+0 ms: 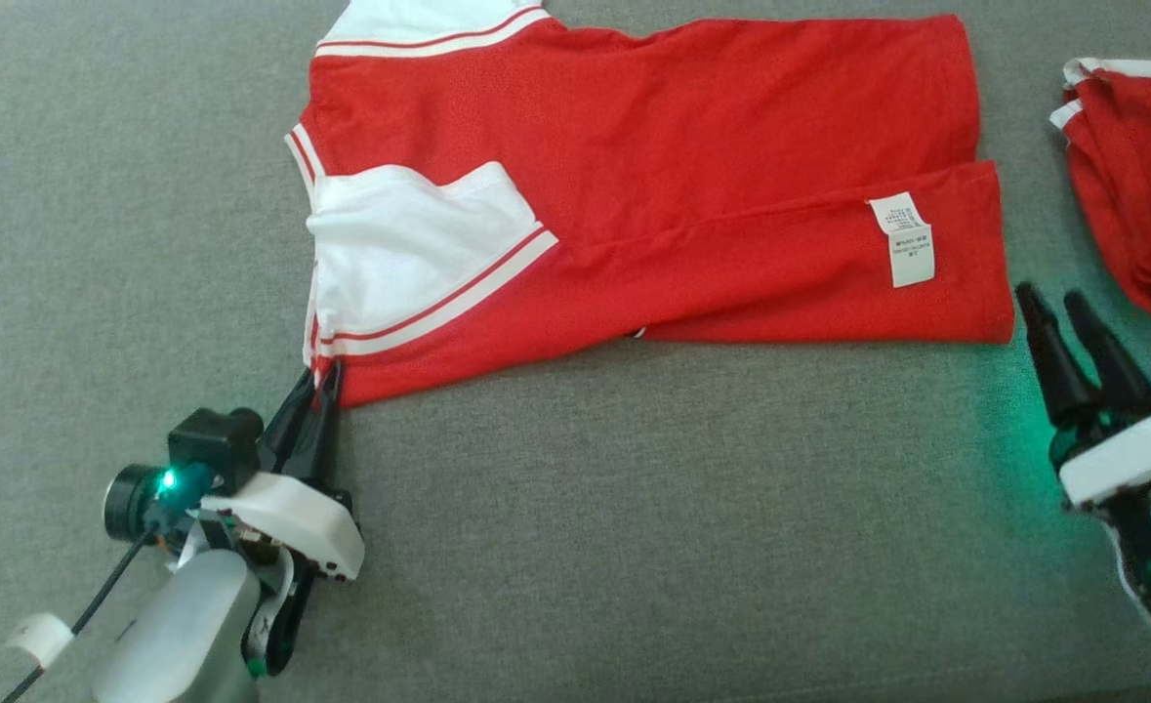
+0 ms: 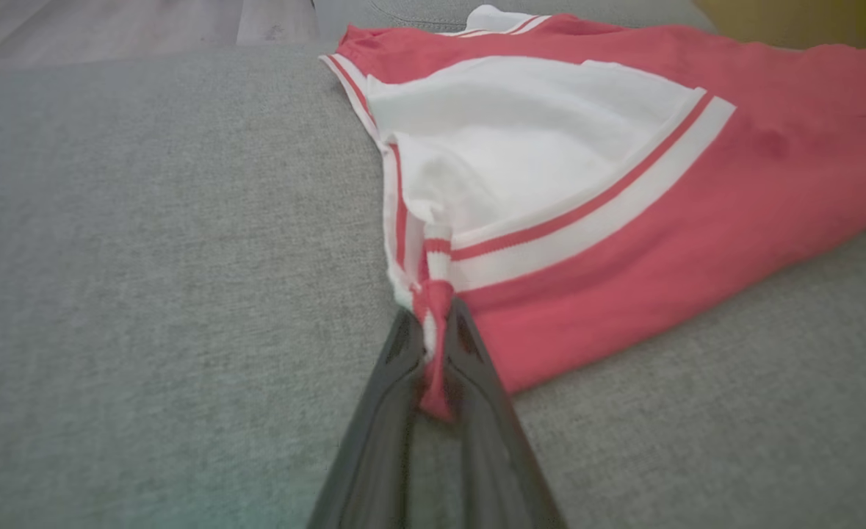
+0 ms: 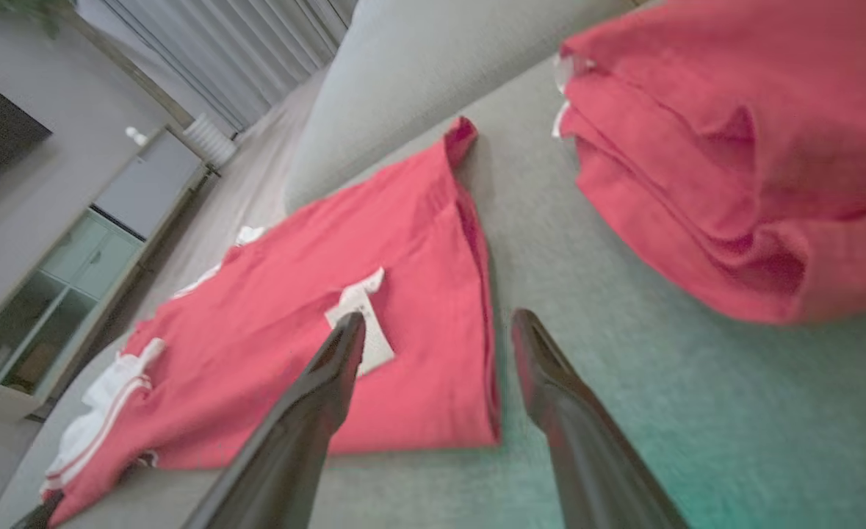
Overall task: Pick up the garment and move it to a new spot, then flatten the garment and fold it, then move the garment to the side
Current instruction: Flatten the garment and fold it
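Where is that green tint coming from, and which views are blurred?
Head view: sharp; green glow on the cushion beside the right hand, likely its light. Right wrist view: soft, green lower right. Left wrist view: left hand blurred, shirt clearer.

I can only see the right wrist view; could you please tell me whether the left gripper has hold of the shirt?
Observer: Yes, the left gripper is shut on the shirt, pinching its near left corner.
Operator: Thank you. Is the fabric bunched there?
Observer: Yes, the striped trim is gathered into a narrow bunch in that grip.
Operator: And how does the white part lie, please?
Observer: The white sleeve lies folded flat over the red body, its striped cuff running diagonally.
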Controlling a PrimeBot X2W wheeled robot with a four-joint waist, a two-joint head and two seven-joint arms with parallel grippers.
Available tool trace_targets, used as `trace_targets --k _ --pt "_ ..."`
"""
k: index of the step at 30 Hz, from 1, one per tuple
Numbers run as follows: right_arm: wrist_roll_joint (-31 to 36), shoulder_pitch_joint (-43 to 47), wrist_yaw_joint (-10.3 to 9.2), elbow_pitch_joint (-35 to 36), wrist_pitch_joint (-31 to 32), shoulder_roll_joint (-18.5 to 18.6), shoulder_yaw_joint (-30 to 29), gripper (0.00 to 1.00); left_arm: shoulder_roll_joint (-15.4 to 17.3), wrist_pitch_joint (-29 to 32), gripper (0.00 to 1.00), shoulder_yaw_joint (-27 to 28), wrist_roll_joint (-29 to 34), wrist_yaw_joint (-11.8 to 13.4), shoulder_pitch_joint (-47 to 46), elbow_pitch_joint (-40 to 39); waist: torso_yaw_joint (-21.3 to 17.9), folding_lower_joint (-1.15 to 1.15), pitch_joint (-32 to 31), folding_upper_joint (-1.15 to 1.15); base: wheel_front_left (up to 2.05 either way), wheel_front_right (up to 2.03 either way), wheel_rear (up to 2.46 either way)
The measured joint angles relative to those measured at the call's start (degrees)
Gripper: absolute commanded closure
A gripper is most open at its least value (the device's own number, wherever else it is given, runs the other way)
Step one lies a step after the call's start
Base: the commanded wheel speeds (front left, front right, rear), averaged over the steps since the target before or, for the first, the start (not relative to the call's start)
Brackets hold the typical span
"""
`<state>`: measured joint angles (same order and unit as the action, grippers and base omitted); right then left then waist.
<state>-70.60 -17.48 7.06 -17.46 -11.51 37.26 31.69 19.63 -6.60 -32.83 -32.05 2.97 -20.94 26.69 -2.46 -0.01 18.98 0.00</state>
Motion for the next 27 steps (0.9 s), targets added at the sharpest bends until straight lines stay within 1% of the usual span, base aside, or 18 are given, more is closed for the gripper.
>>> trace_targets --k 4,8,9,11,12,16,19,23,27 --pt "1.67 0.52 0.0 -5.86 1.56 -3.55 -0.91 0.0 -0.05 -0.04 1.0 -0.2 -0.41 0.02 0.17 -0.31 0.57 0.01 -0.75 0.0 0.0 0.0 0.0" --pt "3.53 0.26 0.0 -9.21 3.42 -7.11 -1.23 0.0 -0.02 0.0 1.0 -0.36 -0.42 0.02 0.34 -0.88 1.23 0.0 -1.07 0.0 0.0 0.0 0.0" --pt "4.01 -0.06 0.0 -10.03 3.47 -7.67 -1.7 0.19 0.01 0.05 1.0 -0.36 -0.42 0.02 0.34 -1.03 1.33 0.0 -1.05 0.0 0.0 0.0 0.0" --pt "4.86 -1.34 0.0 -11.67 3.82 -8.24 -2.27 0.92 0.08 0.07 1.0 -0.36 -0.42 0.02 0.33 -1.31 1.5 0.0 -1.0 0.0 0.0 0.0 0.0" --pt "5.21 -2.02 0.0 -12.32 4.2 -8.4 -2.41 1.0 0.15 0.27 1.0 -0.38 -0.42 0.02 0.32 -1.43 1.59 0.01 -1.0 0.0 0.0 0.0 0.0" --pt "5.93 -2.77 0.0 -13.12 4.56 -8.92 -2.71 1.0 0.75 0.56 1.0 -0.4 -0.81 0.01 0.3 -2.05 1.83 0.01 -1.35 0.0 0.0 0.0 0.0" --pt "6.0 -2.01 0.0 -12.85 4.57 -8.49 -3.44 1.0 1.43 1.19 1.0 -0.34 -1.43 -0.01 0.31 -2.88 1.85 0.01 -2.02 0.0 0.0 0.0 0.0" --pt "6.0 1.05 0.0 -10.8 5.13 -6.35 -4.07 1.0 2.27 2.5 1.0 -0.26 -2.56 -0.04 1.03 -4.47 1.71 0.01 -3.32 0.0 0.0 0.0 0.0" --pt "5.99 4.65 0.01 -7.09 6.71 -3.16 -4.23 1.0 3.45 4.79 1.0 -0.33 -4.32 -0.46 4.91 -7.65 1.31 0.0 -4.56 0.0 0.0 0.0 0.0"
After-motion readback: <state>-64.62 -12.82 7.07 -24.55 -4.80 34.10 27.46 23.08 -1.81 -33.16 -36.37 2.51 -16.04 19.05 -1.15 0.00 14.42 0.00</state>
